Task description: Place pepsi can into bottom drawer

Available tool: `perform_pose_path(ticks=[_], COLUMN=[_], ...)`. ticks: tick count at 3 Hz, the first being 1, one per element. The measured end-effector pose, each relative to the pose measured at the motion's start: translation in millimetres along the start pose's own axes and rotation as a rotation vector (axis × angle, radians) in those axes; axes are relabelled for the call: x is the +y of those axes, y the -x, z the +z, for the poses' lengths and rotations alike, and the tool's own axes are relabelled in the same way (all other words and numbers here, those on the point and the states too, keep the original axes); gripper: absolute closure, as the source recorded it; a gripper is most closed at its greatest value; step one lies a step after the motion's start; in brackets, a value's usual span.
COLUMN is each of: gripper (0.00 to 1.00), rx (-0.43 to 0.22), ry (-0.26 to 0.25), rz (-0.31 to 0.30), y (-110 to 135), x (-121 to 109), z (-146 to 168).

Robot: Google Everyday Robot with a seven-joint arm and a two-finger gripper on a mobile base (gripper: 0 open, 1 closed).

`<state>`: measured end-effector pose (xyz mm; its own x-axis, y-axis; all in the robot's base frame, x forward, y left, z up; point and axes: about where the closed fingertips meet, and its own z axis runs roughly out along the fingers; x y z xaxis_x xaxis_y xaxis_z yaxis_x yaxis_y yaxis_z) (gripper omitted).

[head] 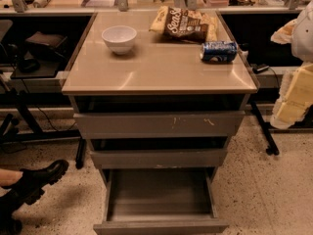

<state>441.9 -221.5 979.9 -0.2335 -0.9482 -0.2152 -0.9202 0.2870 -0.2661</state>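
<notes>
The pepsi can [218, 51], blue with white lettering, lies on its side near the right edge of the cabinet top [156, 70]. The bottom drawer [160, 199] is pulled out towards me and its inside is bare. The two drawers above it are slightly open. My arm shows as white and cream parts at the right edge of the view. The gripper [292, 104] hangs there, right of the cabinet and higher than the can, holding nothing that I can see.
A white bowl [119, 38] stands at the back left of the top. A brown-and-yellow chip bag [185, 24] lies at the back, just left of the can. A person's black boot [36, 179] rests on the floor at the left. Desks and cables flank the cabinet.
</notes>
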Motion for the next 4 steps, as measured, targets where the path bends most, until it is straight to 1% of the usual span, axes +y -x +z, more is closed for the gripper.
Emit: perform_pose_path(ticks=[1,2,3,4], gripper=[0.00,0.00,0.00,0.00], rx=[-0.067,-0.079,-0.095,-0.179], ry=[0.032,0.115,0.180,0.117], rz=[0.035,0.093,0.126,0.157], y=[-24,-48,-36,-16], x=[-28,-78,-127,-178], z=[8,43,87,104])
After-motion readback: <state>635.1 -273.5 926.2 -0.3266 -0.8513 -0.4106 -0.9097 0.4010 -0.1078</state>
